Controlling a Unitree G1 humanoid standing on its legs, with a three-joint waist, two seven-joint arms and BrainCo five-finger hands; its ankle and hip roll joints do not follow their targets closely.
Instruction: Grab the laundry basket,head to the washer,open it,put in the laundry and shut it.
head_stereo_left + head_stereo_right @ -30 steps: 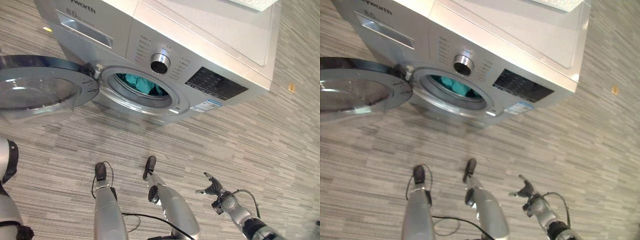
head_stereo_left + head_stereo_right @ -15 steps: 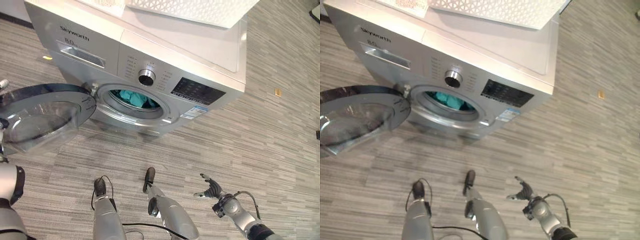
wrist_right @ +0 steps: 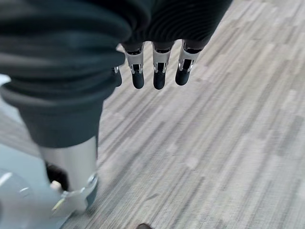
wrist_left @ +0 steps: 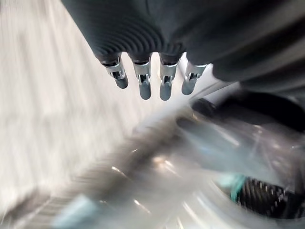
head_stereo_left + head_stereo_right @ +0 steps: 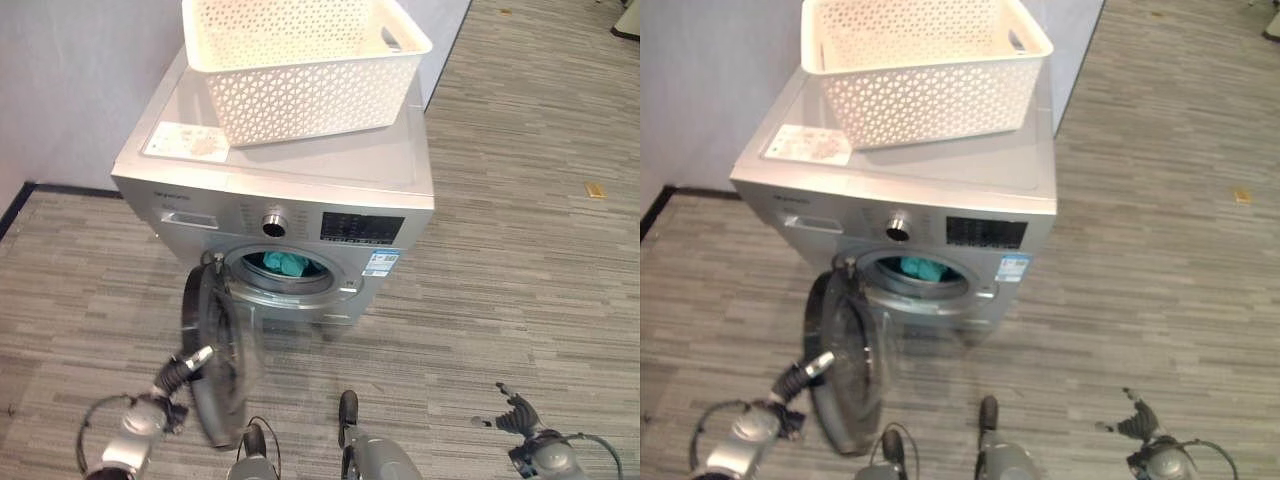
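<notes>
The white laundry basket sits on top of the silver washer, toward the back, its perforated walls upright and its open mouth facing up. A small pale sheet lies flat on the washer's lid just beside the basket, at the front left corner. Inside the round drum opening a teal piece of laundry shows, bunched near the upper part of the drum. Above the opening sit a round silver dial and, to its right, a dark control panel. The washer door is hinged on the left side of the opening and stands swung partway out, edge-on to the camera, its clear bowl facing the drum. The left hand is low at the left, its fingers straight and reaching to the door's outer face; in the left wrist view the fingers hang straight in a row just above the door's rim, curled round nothing. The right hand hangs low at the right, well apart from the washer, over the grey striped floor; its fingers are relaxed and straight, holding nothing. A grey wall rises behind the washer.
</notes>
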